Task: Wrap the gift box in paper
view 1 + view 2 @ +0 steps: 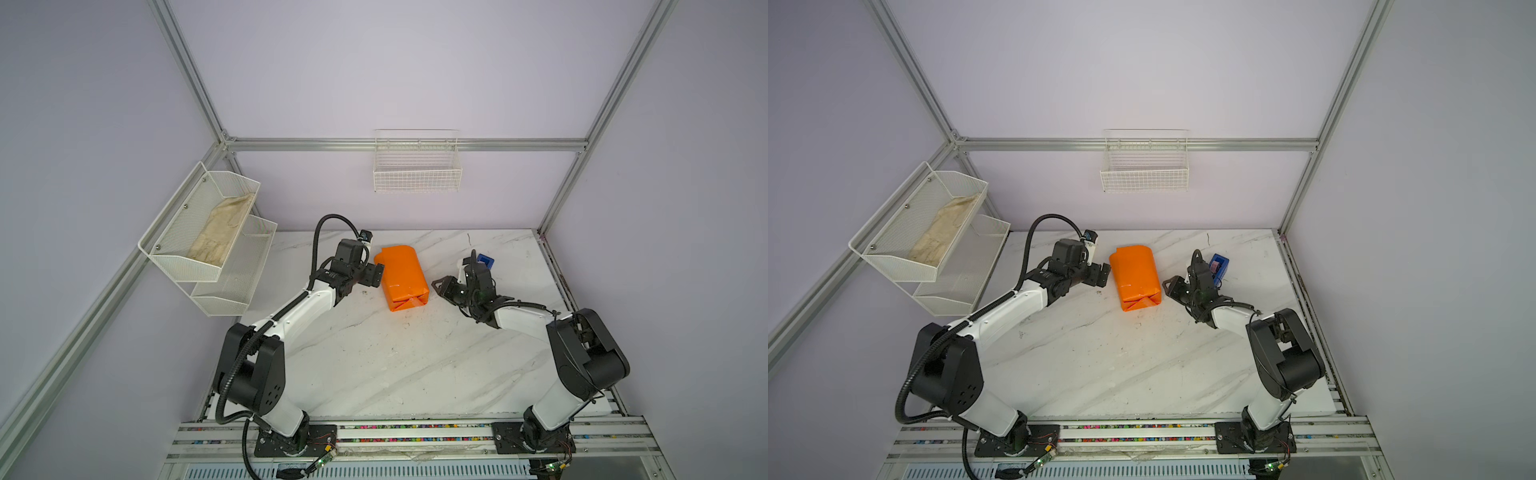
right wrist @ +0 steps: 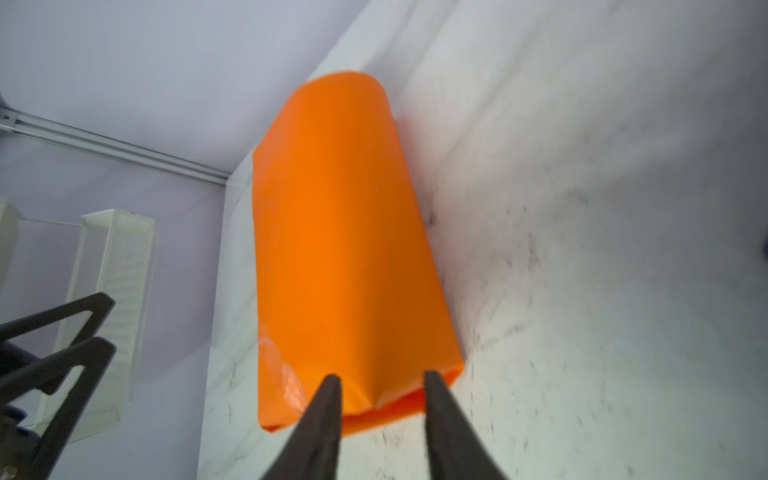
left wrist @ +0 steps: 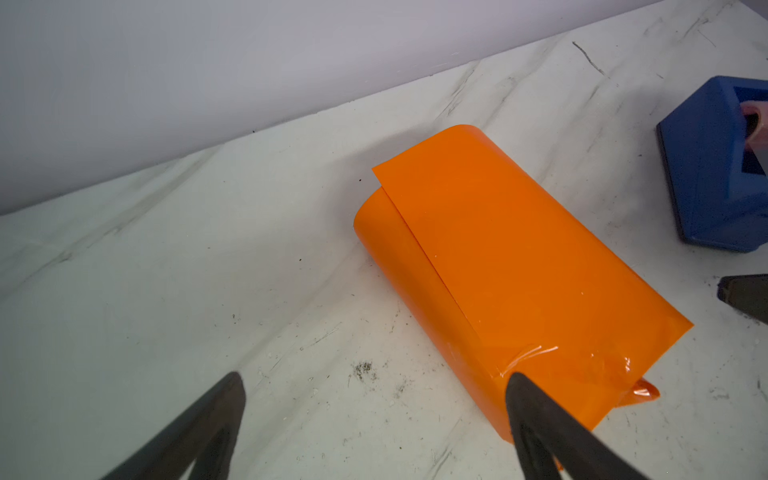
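Tabletop (image 1: 374, 353): paper (image 1: 402, 276) between both hands (image 1: 376, 275) (image 1: 437, 286).

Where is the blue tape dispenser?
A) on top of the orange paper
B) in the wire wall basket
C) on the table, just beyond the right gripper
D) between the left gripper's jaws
C: the tape dispenser stands on the table, beyond the right gripper.

My left arm (image 1: 299, 307) and right arm (image 1: 523, 319) are white shells between blocky black joint housings. A ribbed black hose (image 1: 316, 245) runs along the left one from its black base plate (image 1: 316, 444), with thin red wires beside that plate. My left gripper (image 3: 376, 374) has matte black, tapering fingers (image 3: 220, 399).
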`<state>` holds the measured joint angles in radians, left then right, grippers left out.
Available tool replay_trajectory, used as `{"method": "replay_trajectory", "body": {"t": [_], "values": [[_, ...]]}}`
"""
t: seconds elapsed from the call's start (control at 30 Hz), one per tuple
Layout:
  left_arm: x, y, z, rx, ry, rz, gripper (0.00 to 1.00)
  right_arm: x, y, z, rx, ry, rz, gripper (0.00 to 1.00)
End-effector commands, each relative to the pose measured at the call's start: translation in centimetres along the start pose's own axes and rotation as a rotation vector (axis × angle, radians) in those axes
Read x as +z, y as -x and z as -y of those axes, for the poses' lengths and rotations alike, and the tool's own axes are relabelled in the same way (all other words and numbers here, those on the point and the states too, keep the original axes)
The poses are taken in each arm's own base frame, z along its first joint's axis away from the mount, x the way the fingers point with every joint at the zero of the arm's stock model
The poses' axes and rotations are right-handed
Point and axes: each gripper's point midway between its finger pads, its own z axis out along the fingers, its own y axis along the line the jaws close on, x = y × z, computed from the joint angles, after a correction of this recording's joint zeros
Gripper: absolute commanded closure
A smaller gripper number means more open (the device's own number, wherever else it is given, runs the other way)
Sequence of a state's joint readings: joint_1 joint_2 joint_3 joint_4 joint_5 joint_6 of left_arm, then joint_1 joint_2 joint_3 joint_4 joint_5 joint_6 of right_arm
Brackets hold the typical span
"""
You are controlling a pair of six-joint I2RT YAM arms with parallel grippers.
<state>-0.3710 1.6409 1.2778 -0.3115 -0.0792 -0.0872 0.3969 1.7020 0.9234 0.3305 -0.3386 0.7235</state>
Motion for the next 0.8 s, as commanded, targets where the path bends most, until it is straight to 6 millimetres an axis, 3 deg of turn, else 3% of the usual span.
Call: {"method": "replay_trajectory", "body": {"t": [0.0,0.13,0.27,0.43,0.53,0.63,0.7,0.77], "values": [[0.1,2.2,0.5,-0.163,-0.081,-0.043,0.01,2.5,-1.0,-1.0,-0.089,0.055,-0.141,0.46],[2.1,2.7,-0.8,-0.262,-0.128,-0.083,0.00,5.3,-1.0,-1.6,-0.123,0.095,-0.219,0.42],[4.3,2.2,-1.5,-0.322,-0.218,-0.123,0.00,5.7,-2.4,-2.4,-0.127,0.114,-0.278,0.49],[6.4,1.1,-1.4,-0.371,-0.380,-0.187,0.03,4.4,-6.9,-4.2,-0.108,0.109,-0.344,0.56],[7.0,0.0,-1.1,-0.362,-0.430,-0.221,0.04,3.6,-11.2,-7.1,-0.114,0.135,-0.390,0.57],[7.0,-1.1,0.0,-0.336,-0.498,-0.258,0.06,2.3,-15.1,-11.4,-0.112,0.236,-0.445,0.57],[6.8,-1.9,0.8,-0.311,-0.554,-0.285,0.08,1.1,-15.8,-13.2,-0.108,0.274,-0.449,0.56],[6.5,-2.5,1.7,-0.304,-0.611,-0.307,0.10,-0.2,-14.3,-13.2,-0.100,0.243,-0.397,0.53]]}}
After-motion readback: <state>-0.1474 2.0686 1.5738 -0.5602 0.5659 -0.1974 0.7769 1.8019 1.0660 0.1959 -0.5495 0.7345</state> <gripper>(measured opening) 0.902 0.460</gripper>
